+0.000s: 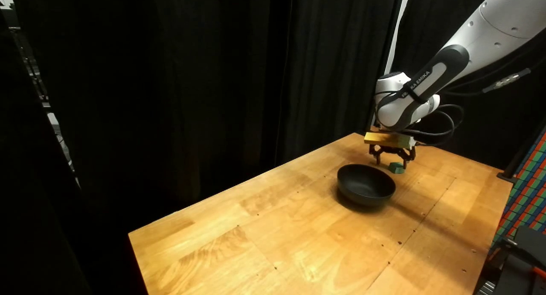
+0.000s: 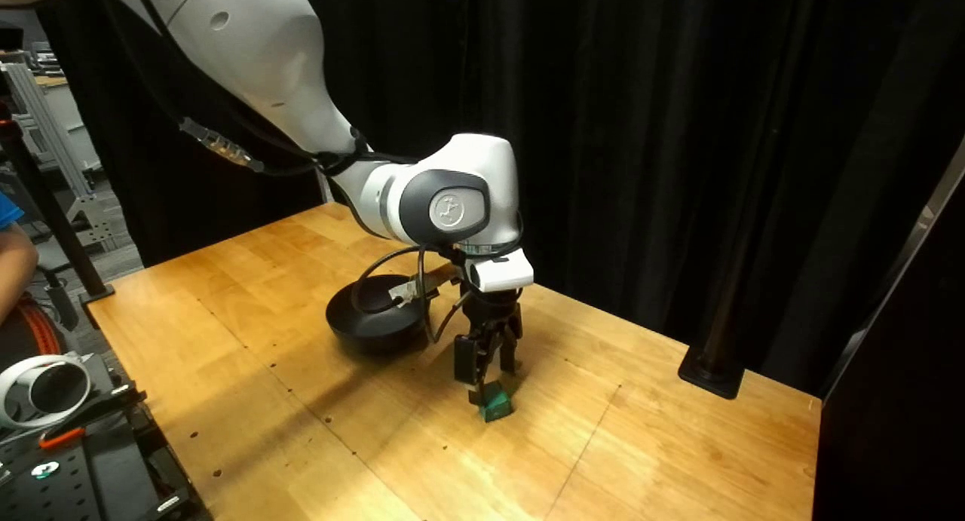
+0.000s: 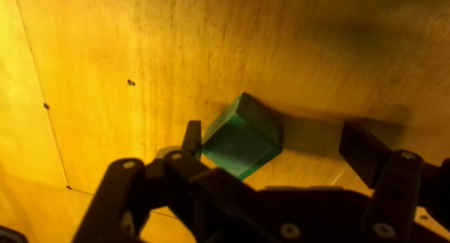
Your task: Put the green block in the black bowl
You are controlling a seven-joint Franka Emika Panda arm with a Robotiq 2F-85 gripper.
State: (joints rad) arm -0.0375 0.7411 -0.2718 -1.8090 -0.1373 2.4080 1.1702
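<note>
The green block (image 1: 396, 168) is a small cube on the wooden table; it also shows in an exterior view (image 2: 495, 404) and in the wrist view (image 3: 242, 141). My gripper (image 1: 391, 164) is open and low over the table, with its fingers on either side of the block. In the wrist view the gripper (image 3: 272, 139) has its left finger close against a corner of the block, perhaps touching. A wide gap separates the block from the right finger. The black bowl (image 1: 366, 184) stands upright near the gripper and looks empty; it also shows in an exterior view (image 2: 369, 329), partly behind cables.
The wooden table (image 1: 298, 226) has black curtains behind it. A black post base (image 2: 711, 372) stands at a table edge. Cables (image 2: 426, 295) hang from the arm near the bowl. A cart with tools (image 2: 75, 461) stands beside the table, and a person's arm (image 2: 15, 257) shows beyond.
</note>
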